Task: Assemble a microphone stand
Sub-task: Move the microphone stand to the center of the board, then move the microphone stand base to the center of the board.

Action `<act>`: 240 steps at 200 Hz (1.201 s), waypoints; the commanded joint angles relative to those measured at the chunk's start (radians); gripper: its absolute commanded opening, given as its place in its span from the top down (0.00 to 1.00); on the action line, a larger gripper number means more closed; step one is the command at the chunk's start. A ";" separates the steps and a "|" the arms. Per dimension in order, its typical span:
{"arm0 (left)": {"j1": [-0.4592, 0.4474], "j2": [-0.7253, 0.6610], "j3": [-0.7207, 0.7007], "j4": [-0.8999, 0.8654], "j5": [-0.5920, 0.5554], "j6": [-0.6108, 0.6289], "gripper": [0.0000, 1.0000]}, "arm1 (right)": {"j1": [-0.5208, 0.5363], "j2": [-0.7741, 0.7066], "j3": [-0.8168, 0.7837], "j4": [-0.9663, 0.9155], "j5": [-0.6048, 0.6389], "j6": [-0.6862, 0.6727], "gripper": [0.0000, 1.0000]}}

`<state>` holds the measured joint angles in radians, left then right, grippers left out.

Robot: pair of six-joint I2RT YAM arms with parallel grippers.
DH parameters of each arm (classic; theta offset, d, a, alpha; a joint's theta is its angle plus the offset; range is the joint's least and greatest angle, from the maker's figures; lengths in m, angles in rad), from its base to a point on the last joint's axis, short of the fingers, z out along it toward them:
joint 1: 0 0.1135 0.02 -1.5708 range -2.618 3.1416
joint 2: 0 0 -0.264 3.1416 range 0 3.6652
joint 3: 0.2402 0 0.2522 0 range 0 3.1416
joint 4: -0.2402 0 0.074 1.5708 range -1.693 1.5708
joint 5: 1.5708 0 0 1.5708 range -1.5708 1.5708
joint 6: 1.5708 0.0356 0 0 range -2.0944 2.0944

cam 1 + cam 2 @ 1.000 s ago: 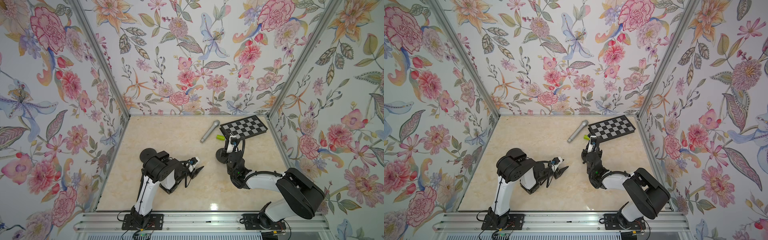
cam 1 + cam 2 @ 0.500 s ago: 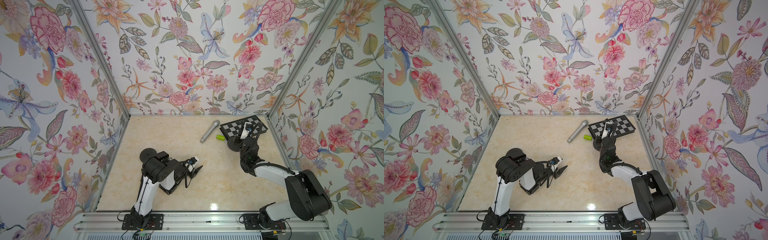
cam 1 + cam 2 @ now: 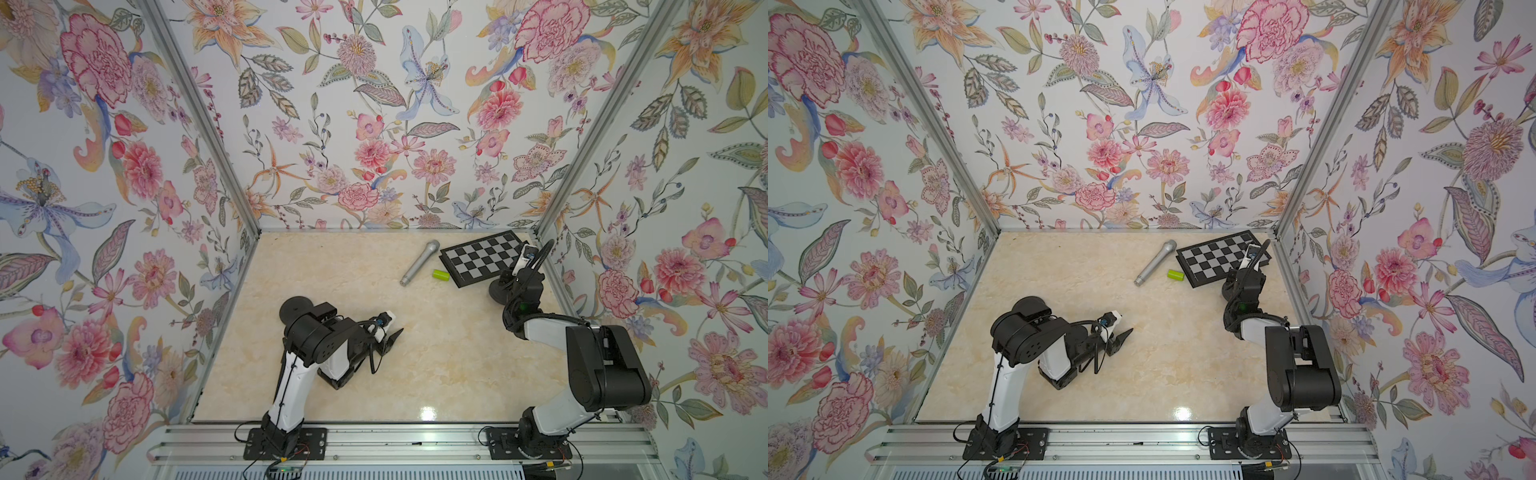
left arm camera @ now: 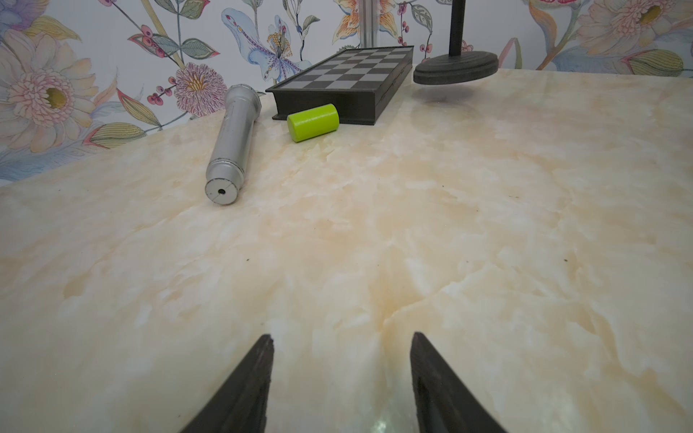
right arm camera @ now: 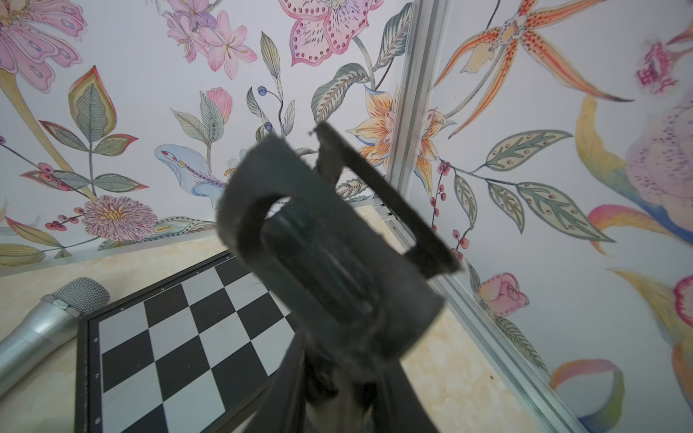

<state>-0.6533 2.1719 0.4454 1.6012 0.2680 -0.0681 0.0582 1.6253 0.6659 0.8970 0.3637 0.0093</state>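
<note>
The black microphone stand has a round base at the back right, beside the chessboard. My right gripper is shut on its pole, and the stand's clip fills the right wrist view. In the left wrist view the base hangs just above the table with a shadow beneath it. The silver microphone lies flat on the table. My left gripper rests low at the middle left, open and empty.
A folded chessboard lies in the back right corner. A small green cylinder lies between it and the microphone. The right wall and its metal post stand close to the held stand.
My right arm has carried the stand from the middle of the table back and right, to the chessboard's near corner. The left jaws have spread slightly; that arm has stayed put.
</note>
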 commanded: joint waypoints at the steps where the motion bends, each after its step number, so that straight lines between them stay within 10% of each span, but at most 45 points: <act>1: 0.014 0.027 -0.019 0.238 -0.041 0.000 0.40 | -0.030 0.030 0.045 0.199 -0.065 -0.063 1.00; 31: 0.020 0.009 -0.025 0.238 -0.054 -0.006 0.39 | -0.071 0.083 0.081 0.176 -0.093 -0.062 0.95; 69: 0.021 -0.023 -0.047 0.238 -0.178 0.022 0.38 | -0.080 0.061 0.052 0.089 -0.145 0.028 0.45; 175: 0.036 -0.223 -0.096 0.167 -0.268 -0.137 0.32 | 0.012 -0.502 -0.159 -0.551 -0.225 0.323 0.35; 240: 0.065 -0.546 0.110 -0.671 -0.270 -0.268 0.30 | 0.332 -0.587 -0.119 -0.809 -0.229 0.257 0.43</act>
<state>-0.6132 1.7557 0.4454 1.3529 0.0181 -0.2367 0.3172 1.0161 0.4919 0.2108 0.1619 0.2962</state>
